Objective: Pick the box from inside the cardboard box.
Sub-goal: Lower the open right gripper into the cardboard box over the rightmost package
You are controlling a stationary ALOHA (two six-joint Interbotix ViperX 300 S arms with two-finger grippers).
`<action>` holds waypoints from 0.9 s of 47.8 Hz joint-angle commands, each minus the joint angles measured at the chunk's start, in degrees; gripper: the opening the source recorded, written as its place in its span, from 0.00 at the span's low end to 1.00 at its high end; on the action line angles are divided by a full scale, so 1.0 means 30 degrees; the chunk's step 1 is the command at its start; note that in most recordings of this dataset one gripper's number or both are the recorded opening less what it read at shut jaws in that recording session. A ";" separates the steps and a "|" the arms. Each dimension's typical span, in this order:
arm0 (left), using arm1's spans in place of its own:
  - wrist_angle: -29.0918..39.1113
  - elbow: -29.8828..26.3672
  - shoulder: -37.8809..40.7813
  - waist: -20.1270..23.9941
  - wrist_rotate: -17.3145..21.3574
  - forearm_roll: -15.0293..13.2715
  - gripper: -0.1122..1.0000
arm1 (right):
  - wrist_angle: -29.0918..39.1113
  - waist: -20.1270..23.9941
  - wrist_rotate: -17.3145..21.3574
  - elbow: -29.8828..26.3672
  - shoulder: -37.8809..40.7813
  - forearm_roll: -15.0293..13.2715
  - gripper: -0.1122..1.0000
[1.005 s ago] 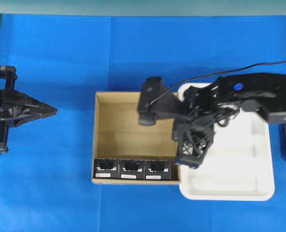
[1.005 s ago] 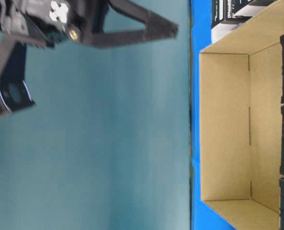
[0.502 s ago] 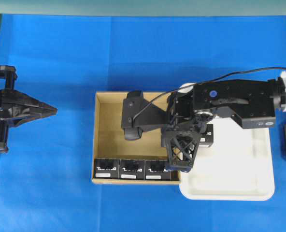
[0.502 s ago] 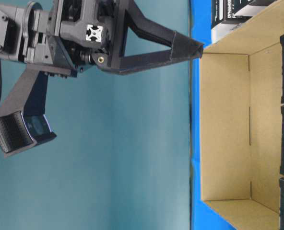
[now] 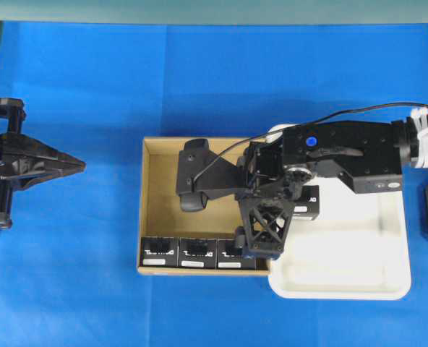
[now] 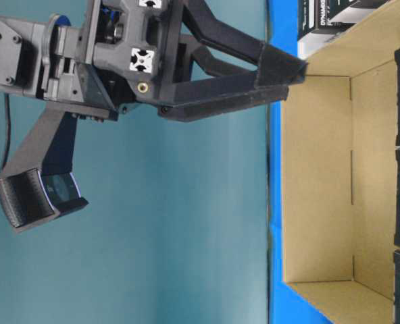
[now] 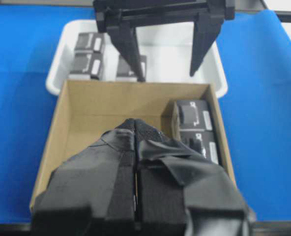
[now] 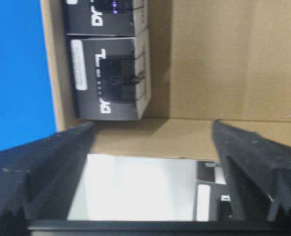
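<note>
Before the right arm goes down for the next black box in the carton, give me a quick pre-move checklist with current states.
1. Right gripper open: ok, fingers spread in the right wrist view.
2. Right gripper empty: ok, nothing between the fingers.
3. Black boxes left in the carton: ok, three in a row along its near wall, nearest box.
4. Gripper lined up over that box: cannot tell; it hangs at the wall shared with the tray.
5. Left gripper out of the way: ok, shut, parked far left.

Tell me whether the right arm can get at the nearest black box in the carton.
Probably yes: the right gripper is open, hanging just beside that box, and nothing covers the box.
</note>
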 commanded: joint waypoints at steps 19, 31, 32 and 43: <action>-0.0264 -0.0674 0.0059 -0.0029 -0.0117 0.0059 0.04 | -0.0352 -0.0498 -0.1494 -0.0146 0.1201 0.1992 1.00; -0.0264 -0.0791 0.0059 -0.0117 -0.0146 0.0059 0.04 | -0.1318 -0.0615 -0.3311 0.0000 0.1992 0.3984 1.00; -0.0264 -0.0762 0.0059 -0.0117 -0.0146 0.0059 0.04 | -0.1348 -0.0615 -0.3428 0.0000 0.2021 0.4043 1.00; -0.0264 -0.0762 0.0059 -0.0381 -0.0732 0.0088 0.04 | -0.1318 -0.0615 -0.3750 0.0059 0.2813 0.4541 1.00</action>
